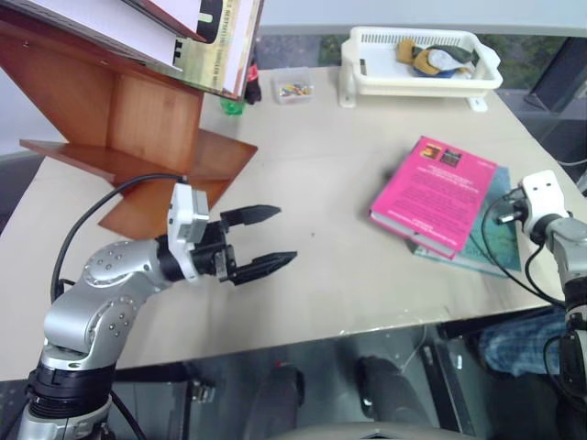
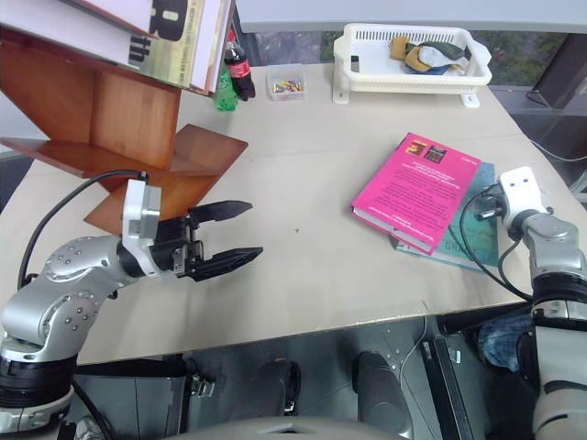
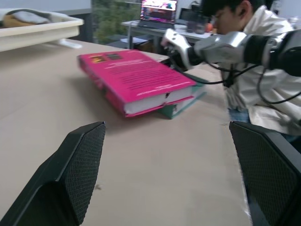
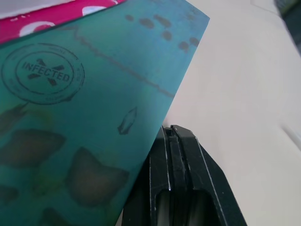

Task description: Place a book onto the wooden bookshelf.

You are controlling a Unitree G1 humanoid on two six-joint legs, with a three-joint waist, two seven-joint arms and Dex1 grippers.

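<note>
books on table: two, pink book lying back-up on a teal book, right of table centre
bookshelf: one, far left, holding several books
left gripper: hovering level, fingers spread, gripping nothing
right gripper: fingers pressed together, tips sitting at the teal book's edge

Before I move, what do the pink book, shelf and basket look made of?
Pink book: likely paper, smooth printed cover, white page edges showing. Shelf: looks like wood, reddish-brown, grain on flat boards. Basket: probably white plastic, slotted moulded walls.
</note>
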